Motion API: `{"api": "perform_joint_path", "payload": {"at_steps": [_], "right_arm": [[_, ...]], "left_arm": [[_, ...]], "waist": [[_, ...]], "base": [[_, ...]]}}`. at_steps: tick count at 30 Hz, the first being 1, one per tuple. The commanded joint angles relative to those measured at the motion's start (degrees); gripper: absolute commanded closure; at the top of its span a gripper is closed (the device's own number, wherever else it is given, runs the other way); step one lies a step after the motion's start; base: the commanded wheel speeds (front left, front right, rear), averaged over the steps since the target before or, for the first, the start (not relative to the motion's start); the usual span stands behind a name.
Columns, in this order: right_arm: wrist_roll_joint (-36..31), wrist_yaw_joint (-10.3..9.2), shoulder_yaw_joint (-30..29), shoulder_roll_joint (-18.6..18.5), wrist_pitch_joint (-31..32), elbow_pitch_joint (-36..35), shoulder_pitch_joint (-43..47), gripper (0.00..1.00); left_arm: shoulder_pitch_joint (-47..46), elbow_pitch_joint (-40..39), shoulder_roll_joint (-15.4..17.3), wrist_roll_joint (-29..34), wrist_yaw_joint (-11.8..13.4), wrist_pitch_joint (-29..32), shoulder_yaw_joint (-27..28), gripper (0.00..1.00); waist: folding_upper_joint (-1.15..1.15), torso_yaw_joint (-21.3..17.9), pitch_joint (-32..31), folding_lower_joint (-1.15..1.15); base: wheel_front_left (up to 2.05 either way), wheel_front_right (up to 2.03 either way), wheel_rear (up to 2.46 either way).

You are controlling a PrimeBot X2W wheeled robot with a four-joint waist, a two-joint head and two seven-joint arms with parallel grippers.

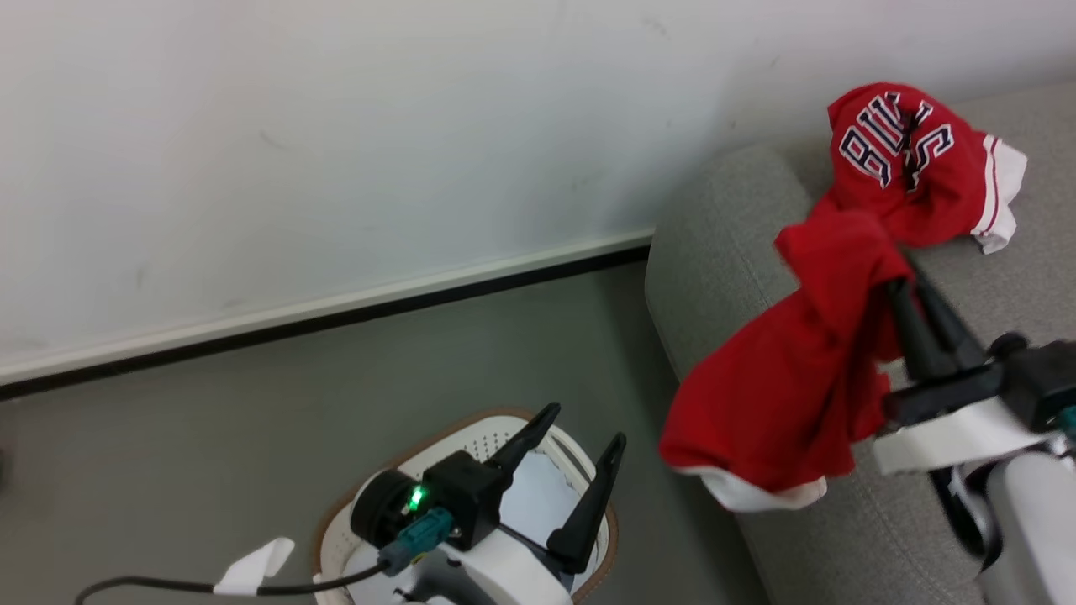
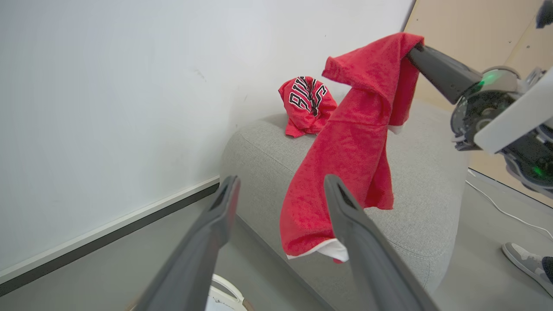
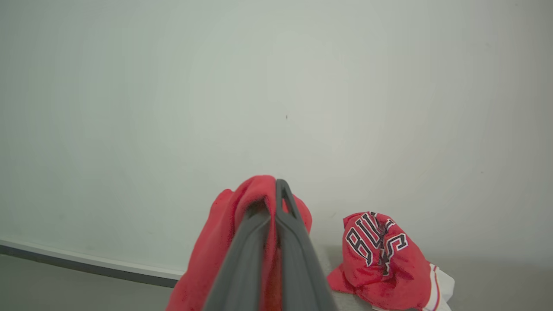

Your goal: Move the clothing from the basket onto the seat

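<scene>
A piece of red clothing with white trim hangs over the rounded end of the grey seat. My right gripper is shut on its top fold, lifting it above the cushion. The left wrist view shows the same hanging clothing and the right gripper gripping it. A second red jersey with block lettering lies crumpled farther back on the seat. My left gripper is open and holds nothing, hovering over the cream basket on the floor.
A white wall with a pale skirting board runs behind the grey floor. A person's shoe and a thin white cable lie on the floor beyond the seat. A black cable trails from my left wrist.
</scene>
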Motion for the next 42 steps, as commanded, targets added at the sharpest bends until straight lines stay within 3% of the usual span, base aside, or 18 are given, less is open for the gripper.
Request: {"api": "perform_joint_path", "payload": {"at_steps": [1, 9, 15, 21, 26, 29, 35, 37, 38, 42], "right_arm": [[-1.3, -0.17, -3.2, -0.5, 0.0, 0.5, -3.5, 1.0], [-6.3, -0.16, -22.6, -2.4, 0.0, 3.9, -18.9, 1.0], [-10.7, -0.16, -31.5, -5.8, 0.1, 8.0, -30.1, 1.0], [-17.6, -0.16, -44.1, -11.6, 2.7, 13.3, -42.7, 1.0], [-26.0, -0.16, -52.2, -16.1, 7.0, 16.2, -47.1, 1.0], [-30.8, -0.16, -57.3, -15.8, 9.0, 18.2, -46.1, 1.0], [-39.5, -0.16, -71.3, -10.9, 9.7, 19.1, -43.6, 1.0], [-41.9, -0.16, -73.4, -9.3, 8.6, 19.4, -43.4, 0.24], [-42.4, -0.16, -74.0, -8.5, 7.9, 19.8, -43.4, 0.0], [-43.5, -0.16, -73.8, -5.8, 4.1, 21.4, -42.2, 0.0]], "left_arm": [[-2.2, 0.2, 0.1, 1.5, -0.6, -0.2, -0.2, 0.0], [-13.1, 0.8, -1.3, 5.8, -3.9, 0.1, -1.3, 0.0], [-18.0, 1.9, -2.5, 7.6, -4.9, -1.3, -1.0, 0.0], [-19.9, 3.1, -3.9, 7.2, -5.1, -3.4, -0.6, 0.0], [-20.7, 2.6, -3.8, 7.3, -5.0, -4.0, -0.2, 0.0], [-21.4, 2.0, -3.4, 7.4, -4.9, -4.4, 0.3, 0.0], [-22.4, 1.7, -3.4, 7.6, -5.2, -5.0, 0.6, 0.0], [-22.5, 2.0, -3.2, 7.3, -5.2, -5.3, 0.8, 0.0], [-22.4, 2.3, -3.0, 7.1, -5.1, -5.5, 0.9, 0.0], [-21.3, 3.3, -3.0, 6.1, -4.9, -6.2, 1.3, 0.0]], "waist": [[-0.01, -0.3, 5.7, -0.01], [-0.01, 5.0, 19.9, -0.01], [-0.01, 8.5, 26.1, -0.01], [-0.01, 12.4, 30.4, -0.01], [-0.01, 15.1, 34.3, -0.01], [-0.01, 15.9, 36.5, -0.01], [-0.01, 17.0, 39.2, -0.01], [-0.01, 16.9, 39.1, -0.01], [-0.01, 16.7, 38.8, -0.01], [-0.01, 15.3, 36.2, -0.01]], "base": [[0.0, 0.0, 0.0], [0.0, 0.0, 0.0], [0.0, 0.0, 0.0], [0.0, 0.0, 0.0], [0.0, 0.0, 0.0], [0.0, 0.0, 0.0], [0.0, 0.0, 0.0], [0.0, 0.0, 0.0], [0.0, 0.0, 0.0], [0.0, 0.0, 0.0]]}}
